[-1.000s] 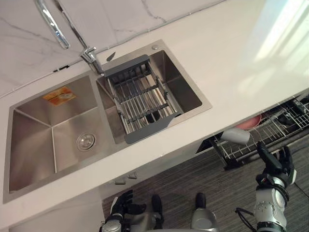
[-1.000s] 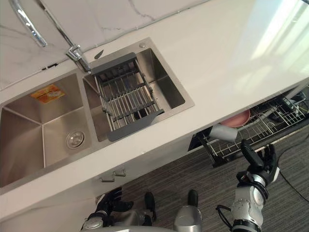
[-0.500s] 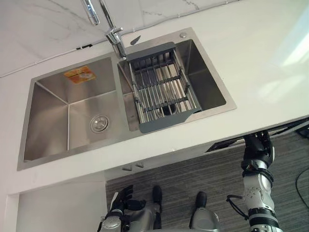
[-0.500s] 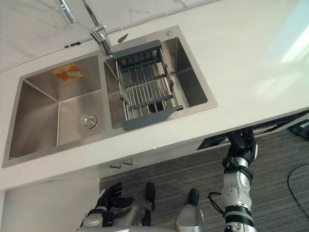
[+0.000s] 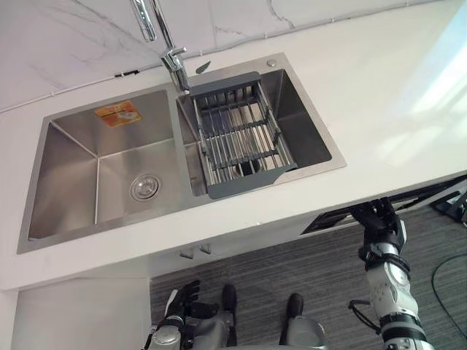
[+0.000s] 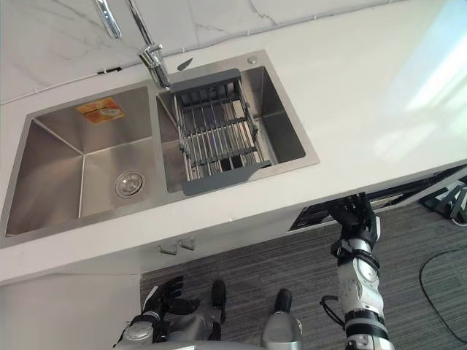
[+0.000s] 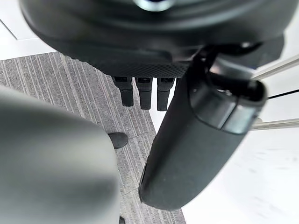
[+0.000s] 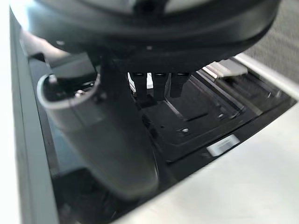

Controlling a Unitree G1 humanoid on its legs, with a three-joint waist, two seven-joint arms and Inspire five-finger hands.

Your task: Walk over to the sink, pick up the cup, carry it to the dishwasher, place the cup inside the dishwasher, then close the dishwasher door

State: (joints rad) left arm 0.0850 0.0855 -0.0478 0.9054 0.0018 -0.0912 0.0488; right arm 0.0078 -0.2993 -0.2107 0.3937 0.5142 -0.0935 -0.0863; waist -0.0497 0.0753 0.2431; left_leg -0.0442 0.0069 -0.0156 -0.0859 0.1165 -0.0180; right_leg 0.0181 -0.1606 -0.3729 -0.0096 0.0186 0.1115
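Closing step, I judge — my right hand (image 5: 381, 221), fingers straight and empty, meets the dishwasher door (image 5: 333, 221) under the bench (image 5: 379, 109) — next, push it shut.

Brushed stainless-steel double sink (image 5: 73, 182); polished chrome tap (image 5: 175, 64); smooth, glossy white countertop (image 5: 394, 95); matt grey plastic-framed metal-bar drain rack (image 5: 241, 189); ribbed grey carpet floor (image 5: 306, 262).
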